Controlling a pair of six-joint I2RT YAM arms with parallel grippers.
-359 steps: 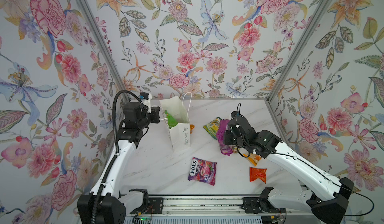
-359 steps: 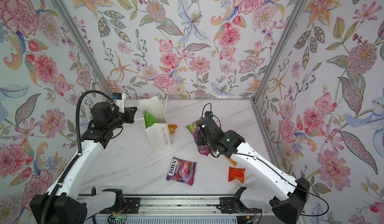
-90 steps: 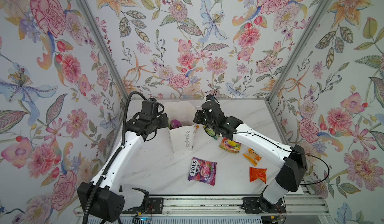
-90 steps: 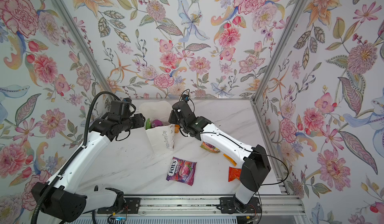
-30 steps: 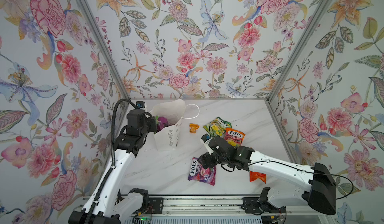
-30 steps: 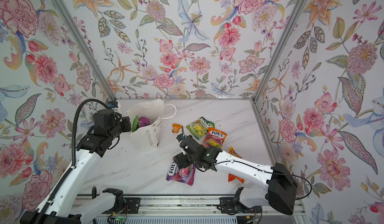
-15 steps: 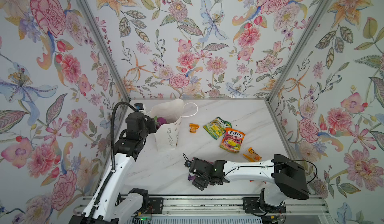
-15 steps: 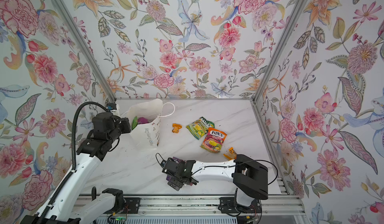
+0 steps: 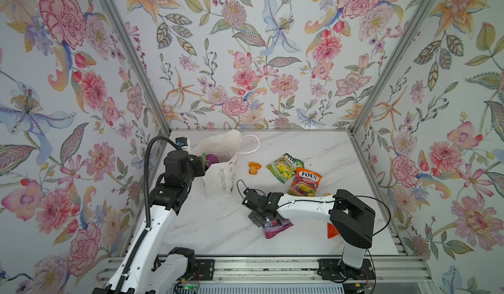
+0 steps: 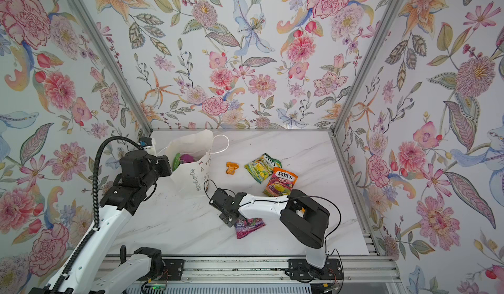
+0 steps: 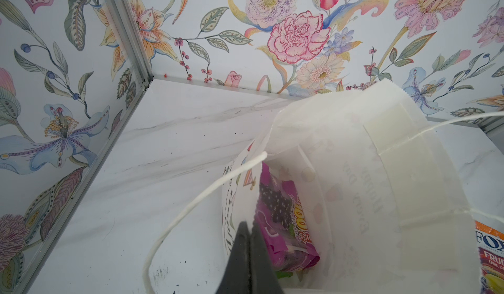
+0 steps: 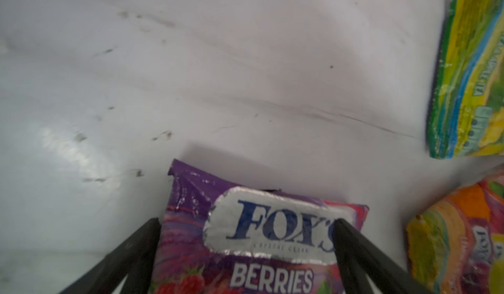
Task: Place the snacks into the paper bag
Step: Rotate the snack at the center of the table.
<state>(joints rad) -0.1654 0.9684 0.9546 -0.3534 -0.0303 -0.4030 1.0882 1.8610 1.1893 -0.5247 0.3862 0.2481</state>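
Observation:
The white paper bag [image 9: 221, 174] [image 10: 191, 175] stands at the back left, its mouth pulled open. My left gripper [image 9: 201, 165] [image 11: 249, 235] is shut on the bag's near rim. Inside lie a purple packet [image 11: 283, 219] and a green one. My right gripper [image 9: 262, 219] [image 12: 245, 221] is open, low over the table, its fingers on either side of the purple FOX'S berries packet [image 9: 276, 228] [image 12: 270, 224]. A green-yellow packet [image 9: 284, 167], an orange FOX'S packet [image 9: 306, 182] and a small orange sachet [image 9: 254, 167] lie in the middle.
Another orange sachet [image 9: 331, 230] lies partly hidden behind the right arm's elbow. The bag's cord handle [image 9: 252, 145] loops out to the right. Flowered walls close in the white marble table [image 9: 207, 224] on three sides; a metal rail runs along the front.
My right gripper has shifted slightly left over the purple berries packet and its jaws have spread wider. The right elbow has swung to the left. The left gripper still pinches the bag.

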